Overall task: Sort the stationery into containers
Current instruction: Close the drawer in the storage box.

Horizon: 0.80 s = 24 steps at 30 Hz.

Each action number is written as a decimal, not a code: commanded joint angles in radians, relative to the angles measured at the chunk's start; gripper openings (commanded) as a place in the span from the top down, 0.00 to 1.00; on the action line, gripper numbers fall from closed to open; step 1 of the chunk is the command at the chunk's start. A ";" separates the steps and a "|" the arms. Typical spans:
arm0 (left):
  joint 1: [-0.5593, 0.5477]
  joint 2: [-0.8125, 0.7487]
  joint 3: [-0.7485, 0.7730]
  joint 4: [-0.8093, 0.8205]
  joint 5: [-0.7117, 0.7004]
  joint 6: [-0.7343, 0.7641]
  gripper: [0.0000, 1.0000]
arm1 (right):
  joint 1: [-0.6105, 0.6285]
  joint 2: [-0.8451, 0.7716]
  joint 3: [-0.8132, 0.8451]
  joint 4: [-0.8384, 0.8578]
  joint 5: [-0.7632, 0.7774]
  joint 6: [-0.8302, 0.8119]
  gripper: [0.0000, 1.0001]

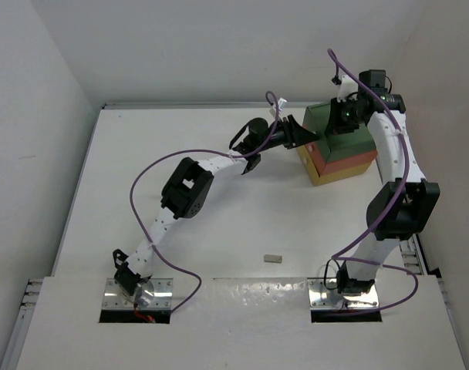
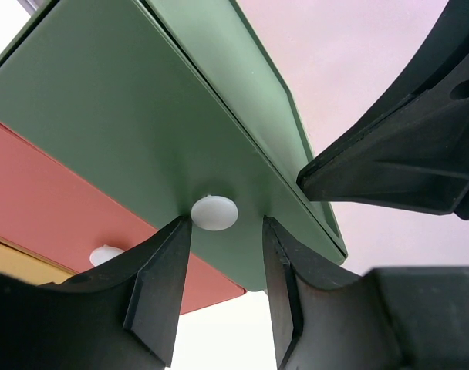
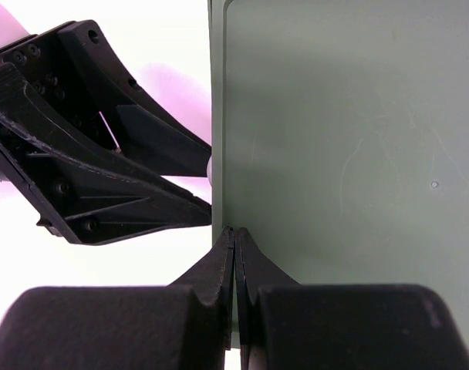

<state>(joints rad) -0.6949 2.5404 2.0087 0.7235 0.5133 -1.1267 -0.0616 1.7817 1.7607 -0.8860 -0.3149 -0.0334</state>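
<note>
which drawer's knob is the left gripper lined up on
The green top drawer: its white knob sits between the open fingers of the left gripper. The other knob, on the coral-red drawer, lies outside them.

The left arm [image 1: 190, 185] and right arm [image 1: 390, 150] are both showing white links between chunky black joint housings, each one sitting on a shiny metal base plate [image 1: 138, 297]. A purple cable [image 1: 139, 181] is looping along each of the 2 arms, held with white ties, and a green light [image 1: 343, 117] is glowing at the right wrist. The fingers [image 2: 161, 293] are showing as matte black tapered wedges with ribbed sides and small round holes.
</note>
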 commanded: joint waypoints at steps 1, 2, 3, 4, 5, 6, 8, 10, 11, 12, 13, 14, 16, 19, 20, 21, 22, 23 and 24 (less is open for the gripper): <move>0.003 -0.025 0.033 0.047 -0.015 0.002 0.52 | 0.016 -0.008 -0.009 0.016 -0.021 0.007 1.00; 0.005 -0.026 0.033 0.042 -0.019 0.007 0.52 | 0.014 -0.008 -0.007 0.015 -0.026 0.009 1.00; 0.006 -0.026 0.036 0.040 -0.018 0.011 0.52 | 0.016 -0.010 -0.010 0.015 -0.027 0.009 1.00; 0.006 -0.025 0.036 0.039 -0.018 0.015 0.52 | 0.016 -0.011 -0.010 0.015 -0.027 0.010 1.00; 0.006 -0.025 0.039 0.039 -0.018 0.015 0.53 | 0.014 -0.010 -0.010 0.015 -0.027 0.009 1.00; 0.006 -0.025 0.039 0.037 -0.018 0.016 0.54 | 0.014 -0.008 -0.012 0.016 -0.029 0.010 1.00; 0.006 -0.026 0.038 0.037 -0.018 0.016 0.55 | 0.016 -0.008 -0.013 0.016 -0.029 0.009 1.00; 0.006 -0.028 0.038 0.039 -0.018 0.016 0.57 | 0.016 -0.010 -0.012 0.016 -0.029 0.009 1.00; 0.006 -0.029 0.036 0.040 -0.018 0.015 0.58 | 0.014 -0.007 -0.012 0.016 -0.032 0.012 1.00; 0.006 -0.031 0.027 0.051 -0.018 0.010 0.59 | 0.016 -0.008 -0.012 0.016 -0.033 0.012 1.00; 0.006 -0.031 0.025 0.054 -0.018 0.008 0.59 | 0.014 -0.007 -0.013 0.016 -0.033 0.012 1.00; 0.008 -0.031 0.025 0.054 -0.018 0.008 0.59 | 0.014 -0.007 -0.017 0.016 -0.035 0.012 1.00; 0.008 -0.035 0.022 0.051 -0.019 0.008 0.63 | 0.016 -0.007 -0.017 0.016 -0.035 0.013 1.00; 0.009 -0.038 0.019 0.053 -0.018 0.008 0.70 | 0.014 -0.007 -0.018 0.019 -0.033 0.012 1.00; 0.009 -0.042 0.016 0.053 -0.018 0.008 0.71 | 0.016 -0.007 -0.018 0.019 -0.033 0.012 1.00; 0.009 -0.046 0.010 0.051 -0.019 0.007 0.74 | 0.016 -0.007 -0.020 0.018 -0.035 0.013 1.00; 0.011 -0.049 -0.007 0.053 -0.022 0.004 0.76 | 0.014 -0.008 -0.023 0.019 -0.035 0.013 1.00; 0.009 -0.055 -0.019 0.066 -0.021 -0.004 0.80 | 0.016 -0.010 -0.026 0.019 -0.035 0.013 1.00; 0.009 -0.061 -0.030 0.073 -0.019 -0.007 0.82 | 0.014 -0.011 -0.029 0.025 -0.035 0.013 1.00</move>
<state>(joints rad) -0.6922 2.5404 1.9991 0.7208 0.4961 -1.1213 -0.0616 1.7817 1.7519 -0.8677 -0.3199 -0.0326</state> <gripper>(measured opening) 0.285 0.001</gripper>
